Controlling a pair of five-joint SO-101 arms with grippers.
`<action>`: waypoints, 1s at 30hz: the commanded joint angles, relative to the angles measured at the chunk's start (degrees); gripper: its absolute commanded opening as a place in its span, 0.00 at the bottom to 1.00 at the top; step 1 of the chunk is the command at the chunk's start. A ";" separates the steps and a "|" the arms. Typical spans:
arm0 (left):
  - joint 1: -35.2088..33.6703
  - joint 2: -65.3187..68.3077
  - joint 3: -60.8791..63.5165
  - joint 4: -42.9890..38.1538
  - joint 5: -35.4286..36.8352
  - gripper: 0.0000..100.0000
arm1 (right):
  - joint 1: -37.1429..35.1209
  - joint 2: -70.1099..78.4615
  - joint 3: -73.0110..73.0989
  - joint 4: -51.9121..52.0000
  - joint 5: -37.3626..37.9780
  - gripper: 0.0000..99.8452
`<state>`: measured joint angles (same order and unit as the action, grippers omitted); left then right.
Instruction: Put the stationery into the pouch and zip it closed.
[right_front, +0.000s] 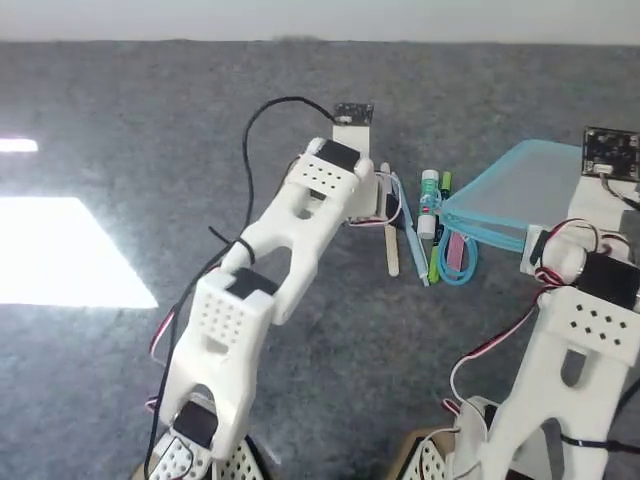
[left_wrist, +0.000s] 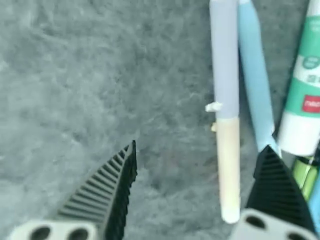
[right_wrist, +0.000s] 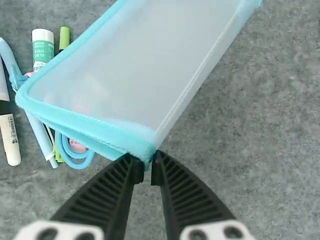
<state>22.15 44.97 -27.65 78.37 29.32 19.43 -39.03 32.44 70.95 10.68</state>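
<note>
A translucent pouch (right_front: 525, 185) with a teal zip edge lies at the right, its mouth facing the stationery. My right gripper (right_wrist: 143, 164) is shut on the pouch's (right_wrist: 145, 65) teal corner. Beside the mouth lie a grey-and-cream pen (right_front: 392, 243), a light blue pen (right_front: 410, 232), a glue stick (right_front: 430, 200), a green marker (right_front: 438, 245) and a pink item with a blue loop (right_front: 457, 258). My left gripper (left_wrist: 195, 175) hangs open low over the carpet, with the grey-and-cream pen (left_wrist: 226, 125) between its fingers, close to the one beside the blue pen (left_wrist: 255, 90) and glue stick (left_wrist: 305, 90).
Grey carpet (right_front: 120, 120) covers the table, with a bright patch of light (right_front: 60, 250) at the left. The left arm's white links (right_front: 290, 230) stretch diagonally across the middle. The right arm (right_front: 580, 340) stands at the right edge.
</note>
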 joint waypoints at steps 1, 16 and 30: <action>1.23 2.55 -6.29 1.32 1.58 0.33 | 0.57 -2.15 -0.53 -0.13 0.70 0.01; 1.76 19.60 -32.57 19.16 -3.78 0.05 | 0.57 -2.15 -0.53 0.13 0.79 0.01; -0.53 4.66 -31.60 22.42 -10.37 0.01 | 0.57 -2.15 -0.62 -0.22 2.20 0.01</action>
<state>22.07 61.23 -61.67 98.42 20.88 19.43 -39.03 32.44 71.03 11.91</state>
